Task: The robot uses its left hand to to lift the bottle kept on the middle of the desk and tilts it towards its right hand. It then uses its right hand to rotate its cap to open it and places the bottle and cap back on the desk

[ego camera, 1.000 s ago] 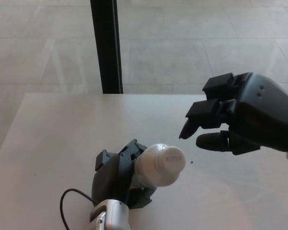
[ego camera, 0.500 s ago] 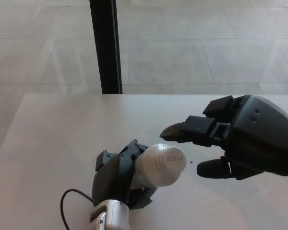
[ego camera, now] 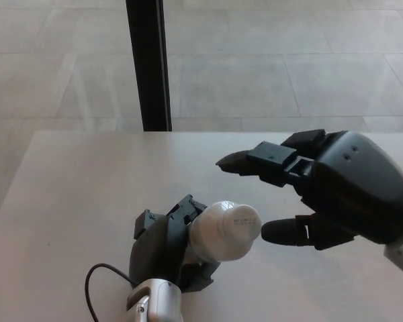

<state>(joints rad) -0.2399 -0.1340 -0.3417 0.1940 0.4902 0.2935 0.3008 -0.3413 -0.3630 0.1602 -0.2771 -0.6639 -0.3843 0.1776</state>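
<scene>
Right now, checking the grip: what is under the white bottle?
The left robot hand wraps the bottle; beneath lies the desk. The bottle's lower body is hidden.

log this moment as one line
left hand: shut on bottle, tilted | right hand: open beside cap | cap: on

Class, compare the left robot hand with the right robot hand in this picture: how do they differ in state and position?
The left robot hand is shut on the white bottle; the right robot hand is open and holds nothing. The left sits low near the picture's bottom edge over the desk; the right hovers higher beside the bottle, fingers spread toward it. Both are black.
</scene>
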